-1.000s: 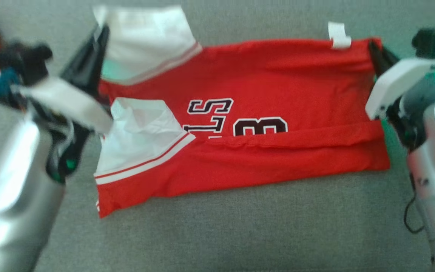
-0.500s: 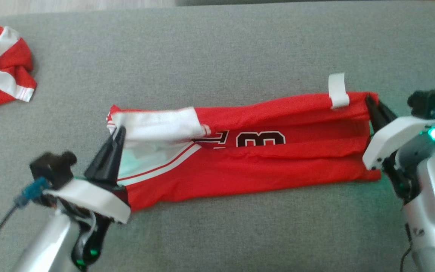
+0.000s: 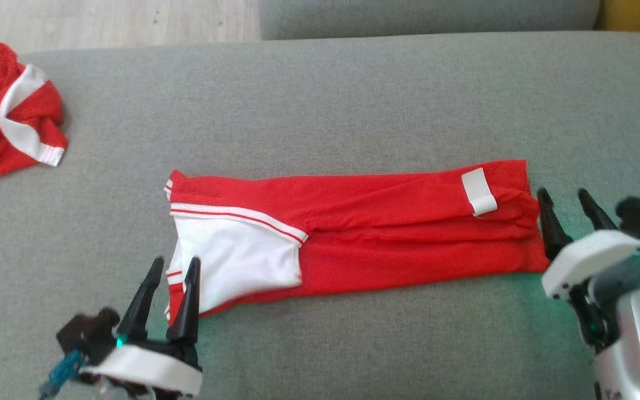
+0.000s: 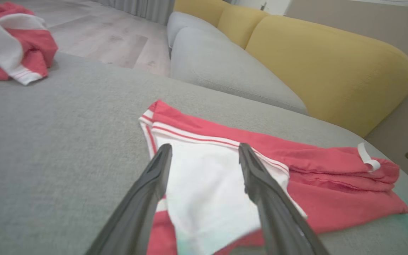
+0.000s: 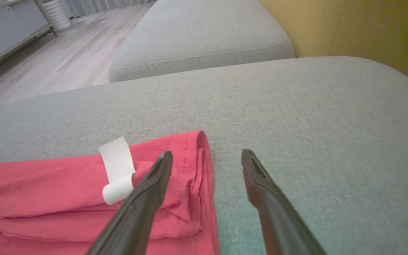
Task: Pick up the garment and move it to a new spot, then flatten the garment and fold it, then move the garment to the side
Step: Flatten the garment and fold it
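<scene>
The garment (image 3: 386,244), a red jersey with a white sleeve panel and a white tag (image 3: 478,191), lies folded into a long narrow strip on the grey cushion (image 3: 320,100). My left gripper (image 3: 175,269) stands open at its left end, the white panel (image 4: 204,191) showing between its fingers. At the right end my right gripper (image 3: 564,200) is open too, one finger (image 5: 147,191) over the red hem (image 5: 193,166) beside the tag (image 5: 117,170), the other over bare cushion. Neither holds cloth.
A second crumpled red and white garment (image 3: 9,111) lies at the cushion's far left. Another grey cushion (image 4: 221,67) and a yellow sofa back (image 4: 324,67) stand behind. Wooden floor (image 5: 66,56) lies beyond the far edge.
Both grippers let go of the garment and opened. The top layer has dropped forward over the printed front, leaving a narrower strip. The head camera has shifted its view.
</scene>
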`<state>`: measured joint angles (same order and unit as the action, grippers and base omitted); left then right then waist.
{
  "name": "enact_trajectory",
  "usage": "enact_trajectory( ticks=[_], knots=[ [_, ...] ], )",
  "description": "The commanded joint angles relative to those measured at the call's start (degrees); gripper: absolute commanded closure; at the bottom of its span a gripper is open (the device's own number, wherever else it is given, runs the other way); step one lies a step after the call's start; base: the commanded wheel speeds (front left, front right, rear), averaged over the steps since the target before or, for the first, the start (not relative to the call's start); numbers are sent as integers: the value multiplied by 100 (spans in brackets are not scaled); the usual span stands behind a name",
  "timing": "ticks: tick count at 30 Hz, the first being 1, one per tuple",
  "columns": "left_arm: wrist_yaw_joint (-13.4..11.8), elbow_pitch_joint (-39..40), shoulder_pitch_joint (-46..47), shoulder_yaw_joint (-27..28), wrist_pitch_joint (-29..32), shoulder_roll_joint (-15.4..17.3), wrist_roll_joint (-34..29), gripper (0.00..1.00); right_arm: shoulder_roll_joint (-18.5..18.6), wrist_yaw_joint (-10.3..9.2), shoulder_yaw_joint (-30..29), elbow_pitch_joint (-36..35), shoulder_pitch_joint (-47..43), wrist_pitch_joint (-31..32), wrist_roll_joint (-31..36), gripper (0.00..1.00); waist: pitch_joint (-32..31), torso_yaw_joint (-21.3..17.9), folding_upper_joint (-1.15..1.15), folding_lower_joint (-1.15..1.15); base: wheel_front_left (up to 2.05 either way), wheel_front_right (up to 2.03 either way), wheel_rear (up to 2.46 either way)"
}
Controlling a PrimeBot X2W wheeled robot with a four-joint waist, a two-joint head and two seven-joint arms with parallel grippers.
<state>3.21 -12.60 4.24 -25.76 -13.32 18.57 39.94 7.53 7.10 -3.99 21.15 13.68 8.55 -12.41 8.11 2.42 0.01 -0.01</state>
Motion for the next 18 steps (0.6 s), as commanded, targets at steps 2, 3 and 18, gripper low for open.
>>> enact_trajectory(
  ticks=[2,3,18],
  knots=[
    [-134,186,31,411,-122,10,-51,0,-75,39,-60,-338,-34,-92,52,0,-73,64,-1,1,0,0,0],
    [-200,225,-46,507,-138,-26,-67,0,-113,39,-133,-404,-93,-97,74,0,-91,82,-1,1,0,0,0],
    [-685,849,-597,1437,-167,-550,-798,0,-418,39,-821,47,114,185,547,0,-21,646,-1,1,0,0,0]
  ],
)
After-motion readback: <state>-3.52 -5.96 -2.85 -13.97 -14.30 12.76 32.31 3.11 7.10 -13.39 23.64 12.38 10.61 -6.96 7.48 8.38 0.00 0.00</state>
